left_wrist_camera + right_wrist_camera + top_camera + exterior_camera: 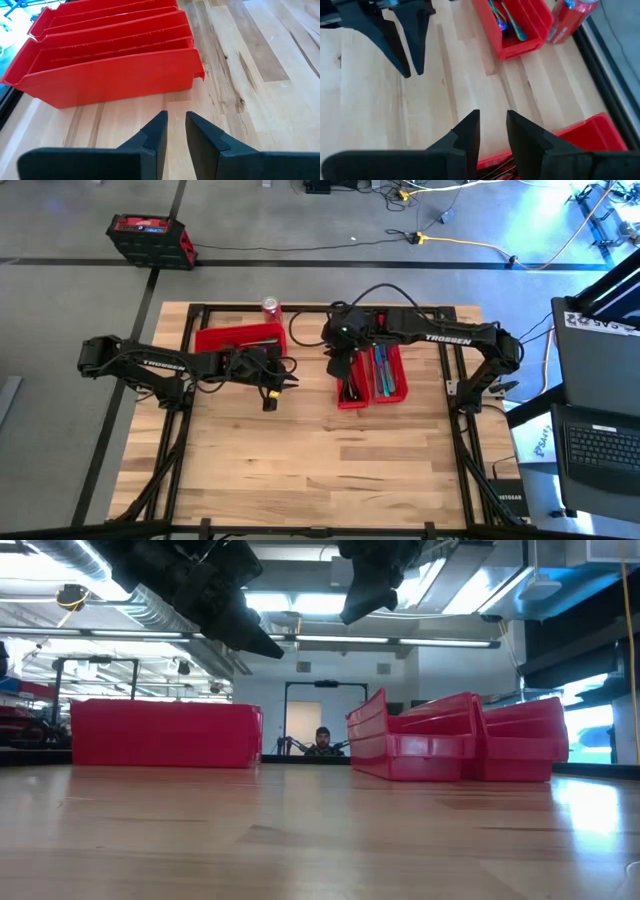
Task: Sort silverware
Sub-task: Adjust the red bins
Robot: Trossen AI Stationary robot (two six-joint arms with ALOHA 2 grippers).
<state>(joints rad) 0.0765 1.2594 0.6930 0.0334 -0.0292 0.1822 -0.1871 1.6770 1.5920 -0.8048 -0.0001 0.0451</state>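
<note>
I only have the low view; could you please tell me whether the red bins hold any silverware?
Observer: Yes, the bin beside the soda can holds colourful silverware.
Operator: And where is the right gripper?
Observer: The right gripper hangs over another bin holding dark silverware, jaws slightly apart and empty.
Operator: And the left one?
Observer: The left gripper hangs over bare table, holding nothing.
</note>
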